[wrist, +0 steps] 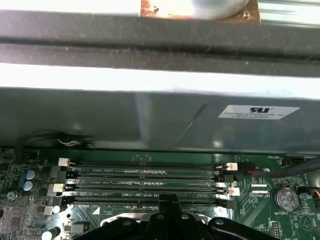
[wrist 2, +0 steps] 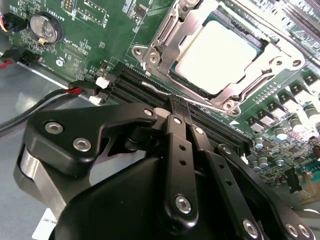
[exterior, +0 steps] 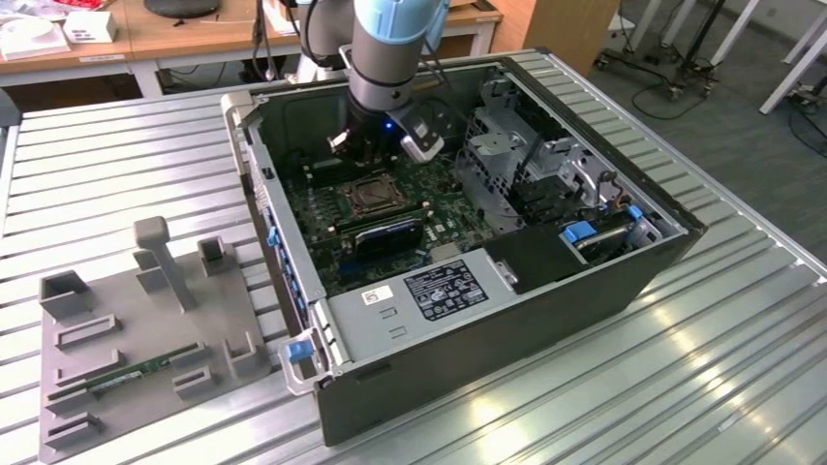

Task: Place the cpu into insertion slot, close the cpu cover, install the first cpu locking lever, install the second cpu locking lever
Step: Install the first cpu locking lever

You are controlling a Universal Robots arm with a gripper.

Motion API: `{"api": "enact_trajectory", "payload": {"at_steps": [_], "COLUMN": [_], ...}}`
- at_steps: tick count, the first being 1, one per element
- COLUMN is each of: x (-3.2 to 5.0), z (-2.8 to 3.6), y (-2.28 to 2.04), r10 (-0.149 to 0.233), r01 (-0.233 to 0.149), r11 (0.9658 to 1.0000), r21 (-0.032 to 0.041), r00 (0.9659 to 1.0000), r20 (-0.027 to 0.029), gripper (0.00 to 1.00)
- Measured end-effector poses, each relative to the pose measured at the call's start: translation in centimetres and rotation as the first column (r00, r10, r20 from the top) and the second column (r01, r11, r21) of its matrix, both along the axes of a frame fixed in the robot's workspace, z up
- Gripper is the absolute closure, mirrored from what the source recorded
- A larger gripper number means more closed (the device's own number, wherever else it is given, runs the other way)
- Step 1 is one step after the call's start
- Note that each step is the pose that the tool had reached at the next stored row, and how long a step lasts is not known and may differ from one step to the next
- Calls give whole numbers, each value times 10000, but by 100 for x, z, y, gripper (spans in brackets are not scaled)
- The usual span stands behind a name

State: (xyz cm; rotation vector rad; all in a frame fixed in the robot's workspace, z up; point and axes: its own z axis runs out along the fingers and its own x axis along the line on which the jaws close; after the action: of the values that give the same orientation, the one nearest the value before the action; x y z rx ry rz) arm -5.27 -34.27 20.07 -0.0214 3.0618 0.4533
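The cpu (wrist 2: 217,55), a pale silver square, lies in the insertion slot (exterior: 370,199) on the green board inside the open computer case. The cpu cover (wrist 2: 165,35), a silvery frame, lies flat around the chip. A thin wire locking lever (wrist 2: 160,91) runs along the socket edge nearest my gripper. My black gripper (wrist 2: 179,107) is shut, its tips down at that edge, right by the lever and the dark memory slots. Whether the tips touch the lever I cannot tell. The gripper (wrist: 170,202) also shows in the first wrist view, and in the exterior view it (exterior: 375,147) hangs just behind the socket.
Long memory slots (wrist: 145,175) run beside the socket, with the case's grey wall (wrist: 150,115) behind them. A coin battery (wrist 2: 46,27) and red-black cables (wrist 2: 75,90) lie close by. A metal drive cage (exterior: 517,155) fills the case's right part. A grey fixture tray (exterior: 130,329) stands outside.
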Motion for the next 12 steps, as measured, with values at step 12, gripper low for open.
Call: {"api": "enact_trajectory", "payload": {"at_steps": [12], "x": [0], "z": [-53], "y": [13], "r10": [0], "r01": [0], "r11": [9996], "r21": [-285], "r00": [10000], "r20": [0], "gripper": [89]}}
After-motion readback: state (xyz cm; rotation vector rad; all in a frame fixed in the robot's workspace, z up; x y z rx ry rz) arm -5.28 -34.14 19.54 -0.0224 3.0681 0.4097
